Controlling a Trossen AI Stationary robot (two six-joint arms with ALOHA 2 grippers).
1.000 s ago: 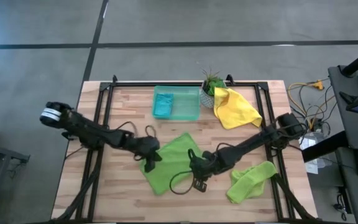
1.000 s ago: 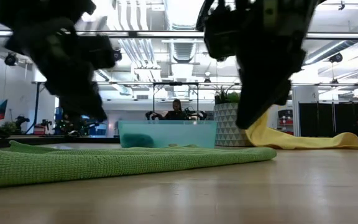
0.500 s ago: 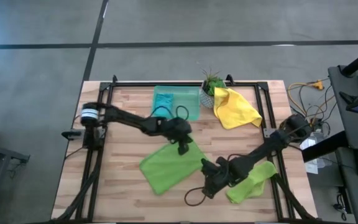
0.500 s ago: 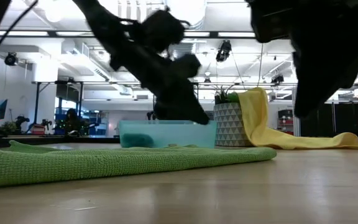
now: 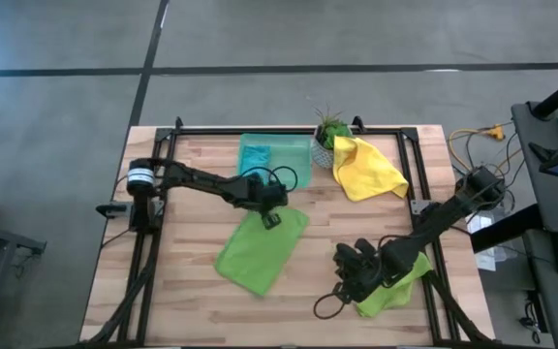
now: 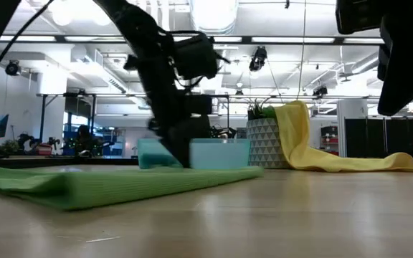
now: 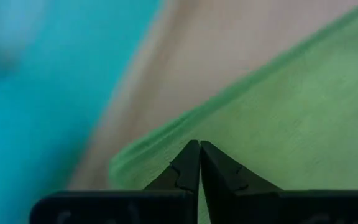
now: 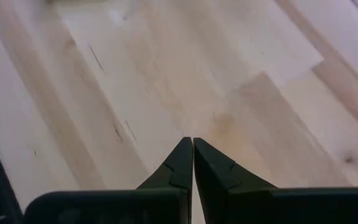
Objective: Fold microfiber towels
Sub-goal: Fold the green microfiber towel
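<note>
A lime green towel [image 5: 258, 250] lies folded over on the wood table, and it also shows in the low view [image 6: 120, 180]. My left gripper [image 5: 271, 217] is shut at its far corner. A second lime green towel [image 5: 400, 286] lies crumpled near the table's right near corner. My right gripper [image 5: 344, 281] is shut and empty over bare wood [image 8: 191, 142], just left of that towel. A yellow towel [image 5: 368, 167] lies at the far right and drapes over a plant pot. A teal-blue towel [image 5: 254, 160] lies in the green tray. My left gripper is at the green towel near its far corner with the two fingertips shut, coming slanting down from the table's left and far side. Whether they hold any cloth, one layer or several, I cannot tell. The towel lies flat on the table below the fingers.
The translucent green tray [image 5: 294, 165] stands at the far middle, also in the low view [image 6: 221, 152]. A potted plant [image 5: 325, 136] stands to its right. A black cable loop [image 5: 327, 308] hangs by my right gripper. Bare wood lies between the two green towels.
My left gripper has gone from the green towel's left corner toward the far right, turning the towel flat on the table. The towel is still folded over, as wide as before. My right gripper has drawn off the towel toward the table's near right, beside the second green towel.
</note>
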